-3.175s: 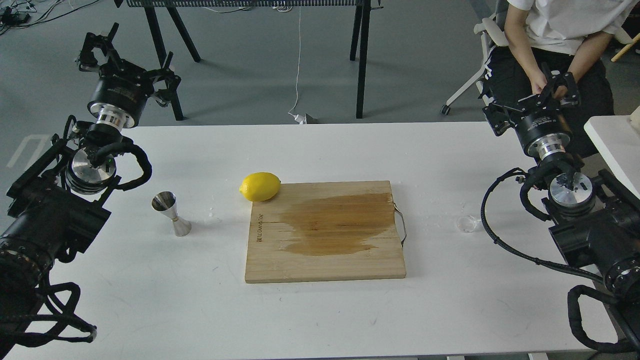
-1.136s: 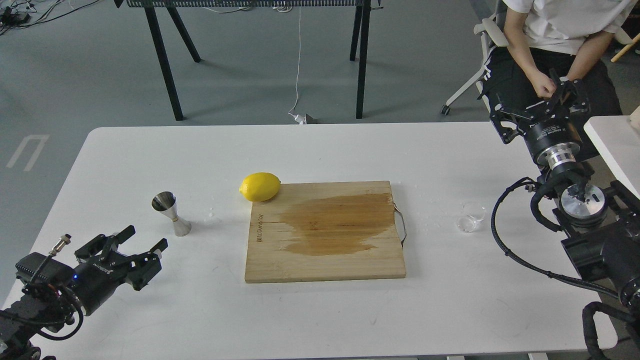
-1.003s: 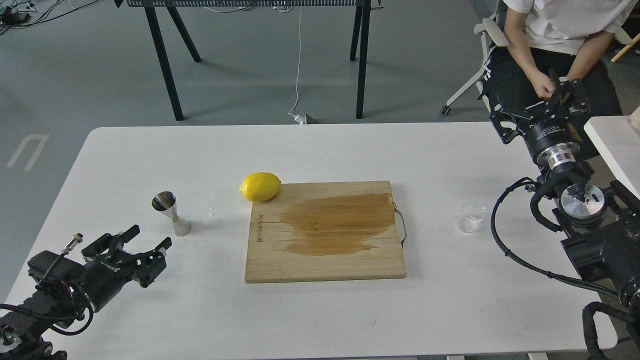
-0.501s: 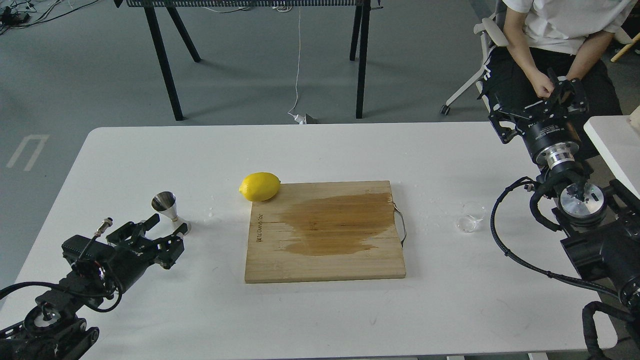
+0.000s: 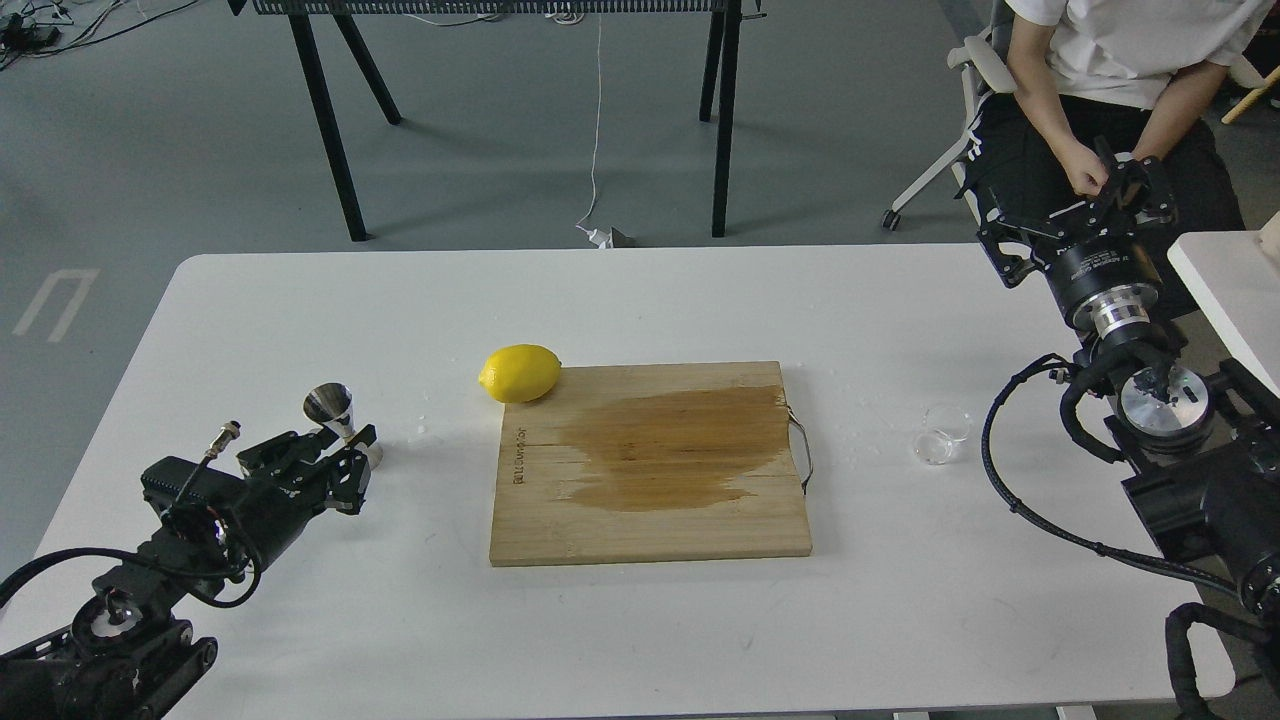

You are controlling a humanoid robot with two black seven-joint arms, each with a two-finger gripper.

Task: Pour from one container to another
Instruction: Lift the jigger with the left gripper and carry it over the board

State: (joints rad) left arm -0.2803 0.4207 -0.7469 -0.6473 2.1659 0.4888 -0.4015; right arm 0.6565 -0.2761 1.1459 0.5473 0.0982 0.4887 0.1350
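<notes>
The steel jigger stands upright on the white table, left of the cutting board. My left gripper lies low over the table, open, its fingertips at the jigger's lower cone and hiding most of the base. Whether they touch it I cannot tell. The tiny clear glass cup sits on the table to the right of the board, with nothing near it. My right gripper hangs raised beyond the table's far right corner, fingers spread open and empty, well behind the cup.
A wooden cutting board with a large wet stain and a metal handle lies mid-table. A lemon rests at its far left corner. A seated person is behind my right gripper. Another white tabletop juts in at the right.
</notes>
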